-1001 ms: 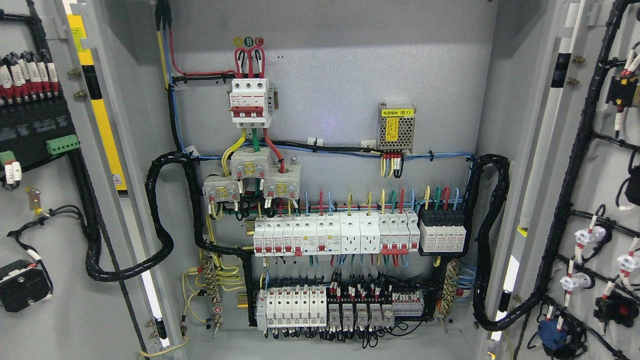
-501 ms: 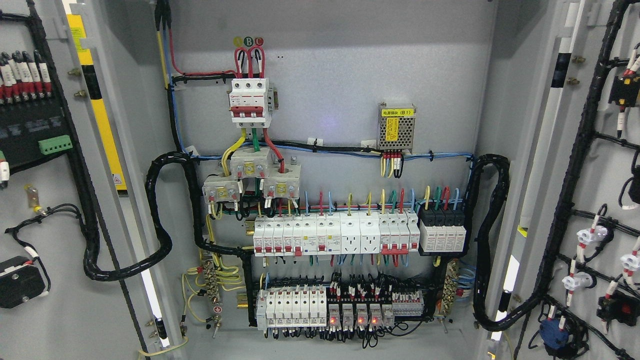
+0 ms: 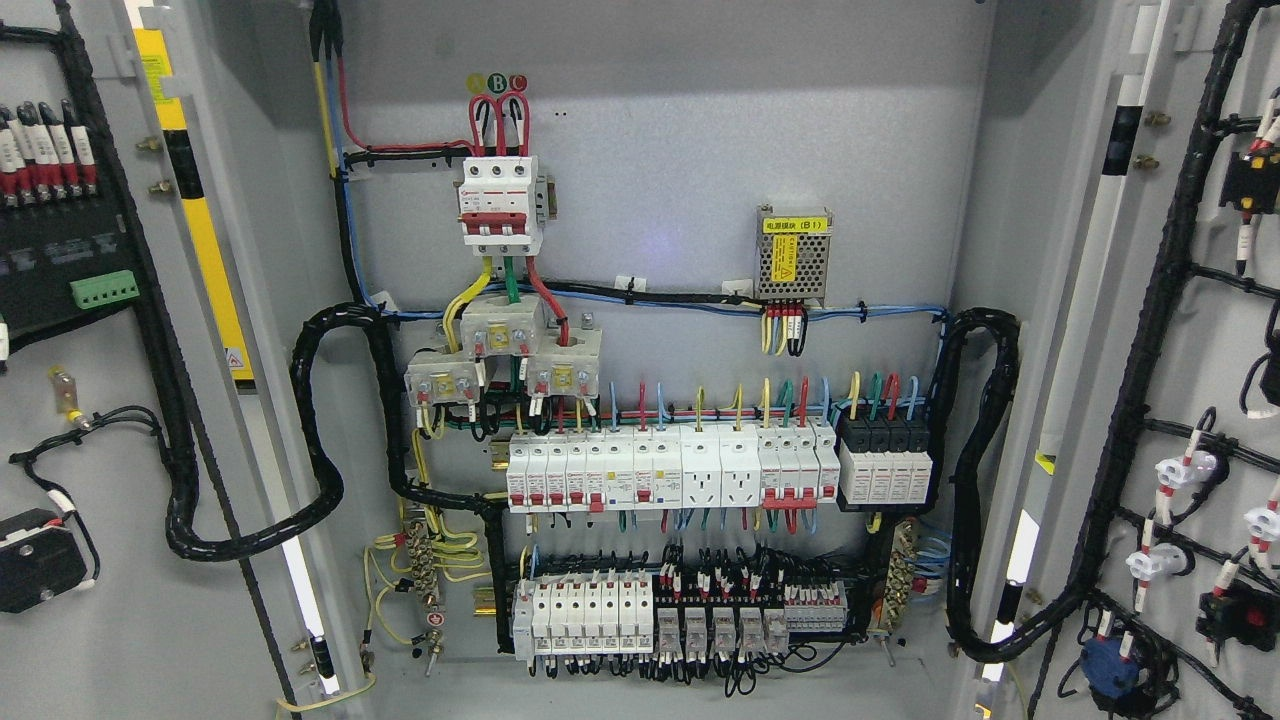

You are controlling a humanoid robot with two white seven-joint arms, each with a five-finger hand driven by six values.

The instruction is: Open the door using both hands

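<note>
A grey electrical cabinet stands with both doors swung wide. The left door [image 3: 90, 620] shows its inner face at the picture's left, carrying a black terminal block and black cable looms. The right door [image 3: 1215, 420] shows its inner face at the right, with black wiring and white and red fittings. Between them the back panel [image 3: 680, 120] is fully exposed. Neither of my hands nor either arm shows anywhere in the head view.
On the back panel sit a red-and-white main breaker [image 3: 500, 205], a small power module with a yellow label [image 3: 793, 255], a row of white breakers [image 3: 670, 470] and a lower row of relays [image 3: 680, 615]. Thick black cable loops [image 3: 320, 430] run to each door.
Both doors have swung slightly further outward: fittings on the left door shifted left, those on the right door shifted right. Red relay lights lit half a second ago are now off.
</note>
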